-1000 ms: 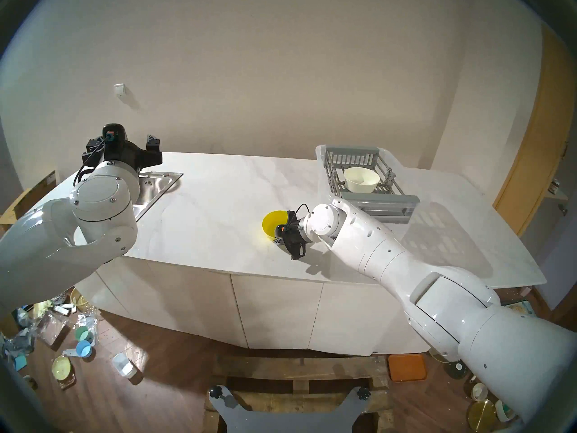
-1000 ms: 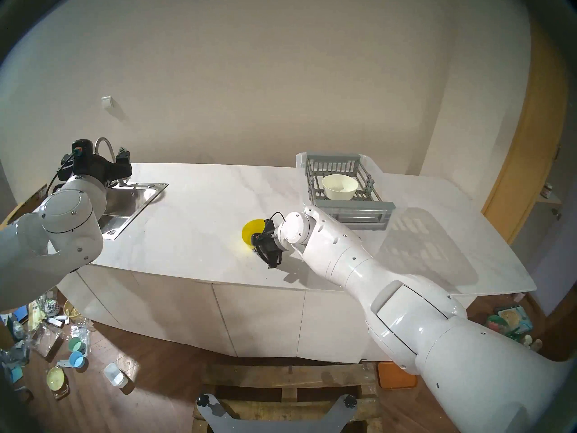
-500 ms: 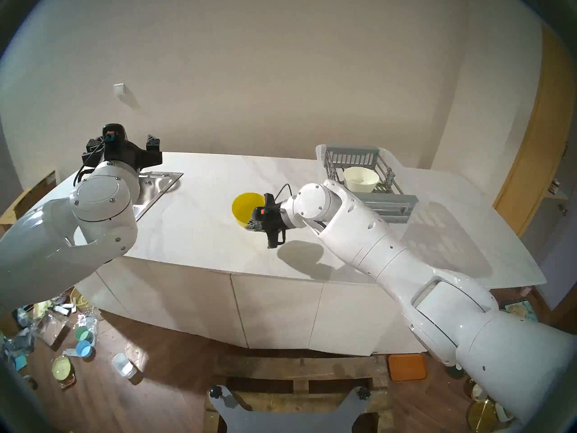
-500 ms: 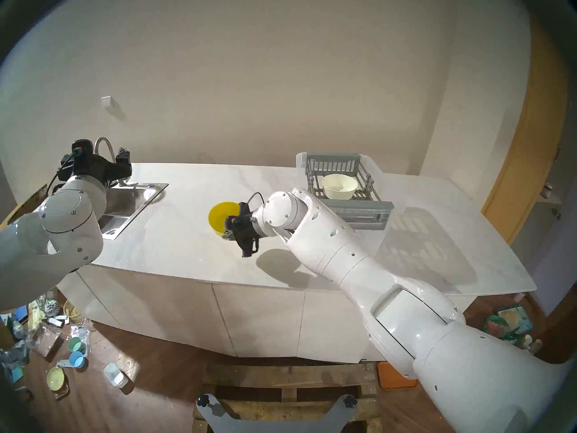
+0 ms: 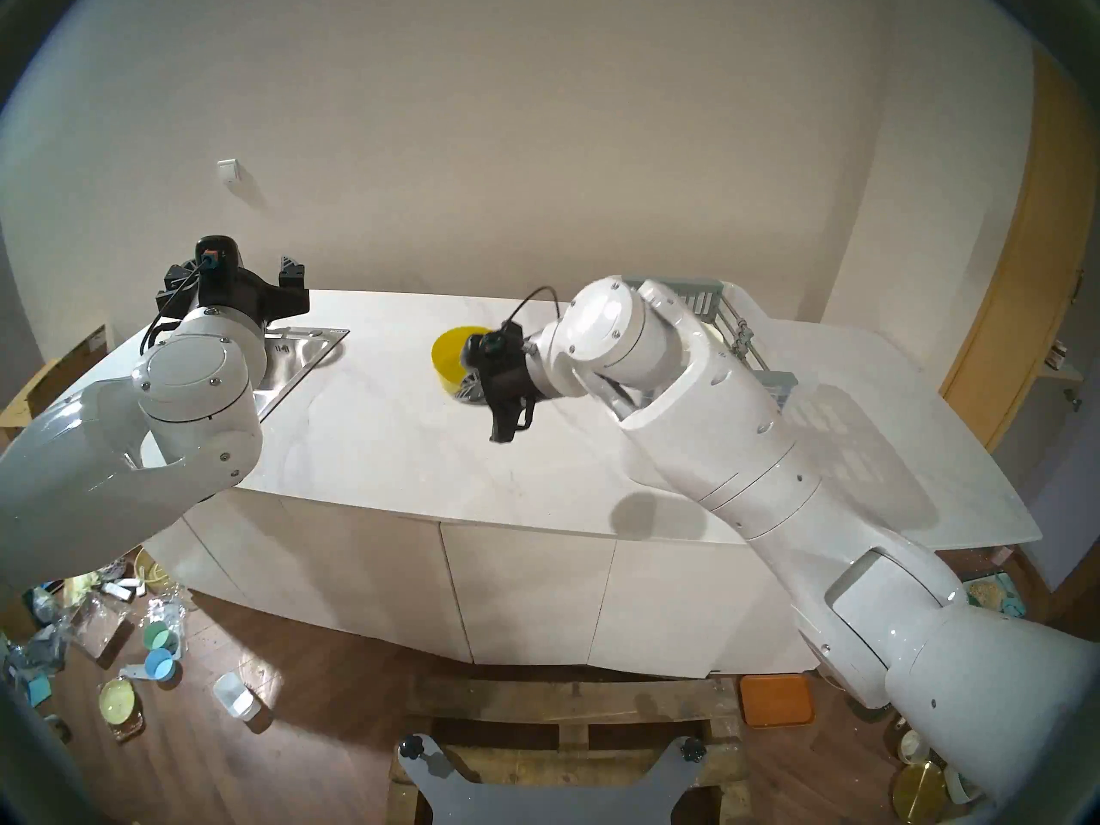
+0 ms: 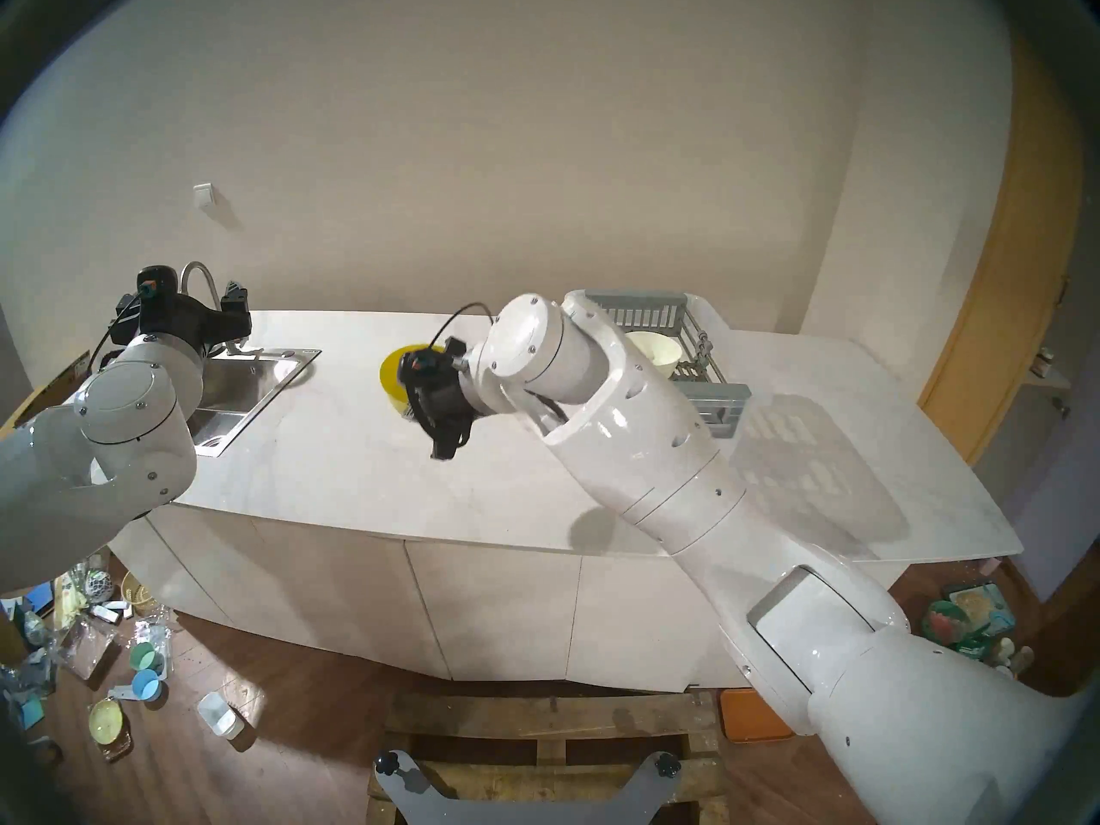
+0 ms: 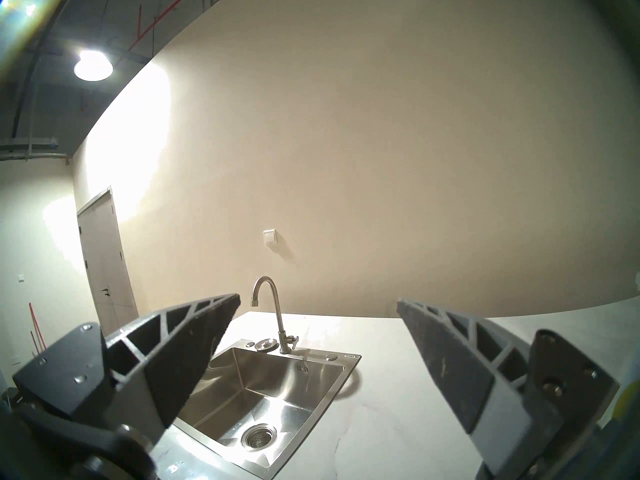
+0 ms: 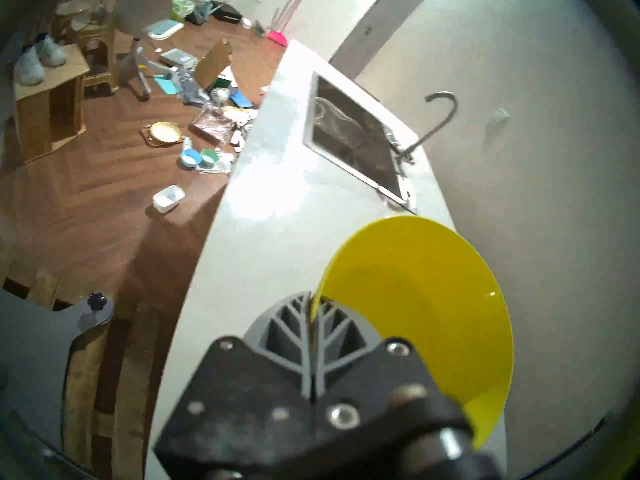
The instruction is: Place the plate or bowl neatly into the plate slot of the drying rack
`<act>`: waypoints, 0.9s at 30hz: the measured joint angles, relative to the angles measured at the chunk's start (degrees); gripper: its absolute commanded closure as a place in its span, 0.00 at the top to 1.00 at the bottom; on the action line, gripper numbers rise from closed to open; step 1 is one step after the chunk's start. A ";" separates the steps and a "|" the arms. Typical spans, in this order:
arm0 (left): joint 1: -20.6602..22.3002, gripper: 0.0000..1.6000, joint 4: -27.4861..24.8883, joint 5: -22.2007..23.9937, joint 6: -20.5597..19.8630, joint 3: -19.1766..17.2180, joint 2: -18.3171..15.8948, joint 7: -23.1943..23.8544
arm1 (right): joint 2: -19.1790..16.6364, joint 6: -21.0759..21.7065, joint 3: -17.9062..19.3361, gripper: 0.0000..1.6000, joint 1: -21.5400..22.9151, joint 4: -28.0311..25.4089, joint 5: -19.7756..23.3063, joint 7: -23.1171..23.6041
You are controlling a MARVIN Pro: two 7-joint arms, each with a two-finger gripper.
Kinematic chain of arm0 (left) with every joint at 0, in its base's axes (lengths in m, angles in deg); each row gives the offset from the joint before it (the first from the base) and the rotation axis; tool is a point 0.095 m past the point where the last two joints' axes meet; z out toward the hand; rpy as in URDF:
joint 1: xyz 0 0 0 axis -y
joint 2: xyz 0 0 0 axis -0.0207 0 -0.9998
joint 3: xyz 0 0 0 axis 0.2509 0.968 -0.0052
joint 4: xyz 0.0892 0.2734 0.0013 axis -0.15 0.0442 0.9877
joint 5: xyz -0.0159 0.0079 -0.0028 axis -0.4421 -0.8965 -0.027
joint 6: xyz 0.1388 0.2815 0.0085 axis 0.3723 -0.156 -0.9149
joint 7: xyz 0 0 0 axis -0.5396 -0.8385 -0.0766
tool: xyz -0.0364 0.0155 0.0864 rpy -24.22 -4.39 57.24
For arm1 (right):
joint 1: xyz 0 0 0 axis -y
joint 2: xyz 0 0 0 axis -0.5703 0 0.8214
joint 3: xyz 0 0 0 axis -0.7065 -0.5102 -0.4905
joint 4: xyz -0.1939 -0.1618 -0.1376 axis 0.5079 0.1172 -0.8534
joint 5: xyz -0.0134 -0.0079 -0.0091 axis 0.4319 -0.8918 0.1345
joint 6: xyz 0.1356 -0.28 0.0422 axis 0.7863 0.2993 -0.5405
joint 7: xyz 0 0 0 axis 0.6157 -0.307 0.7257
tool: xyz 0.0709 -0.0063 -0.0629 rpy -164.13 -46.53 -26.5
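yellow bowl, grey drying rack — slatted, cream bowl, white marbled counter

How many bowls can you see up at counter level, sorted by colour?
Yellow bowl, pinched by its rim in the right gripper and held above the counter: 1
Cream bowl, sitting in the grey drying rack, partly hidden by the arm: 1
Total: 2
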 measured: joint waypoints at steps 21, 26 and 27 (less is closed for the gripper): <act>0.02 1.00 0.00 -0.02 0.01 0.01 0.00 0.03 | 0.74 -11.58 8.13 0.00 19.01 36.29 -4.28 -20.46; 0.03 1.00 0.00 -0.02 0.01 0.02 0.00 0.03 | 0.92 -14.97 8.22 0.00 21.46 45.89 -4.34 -21.68; 0.03 1.00 0.00 -0.02 0.01 0.02 0.00 0.03 | 1.02 -15.72 8.23 0.00 22.17 48.07 -4.35 -21.87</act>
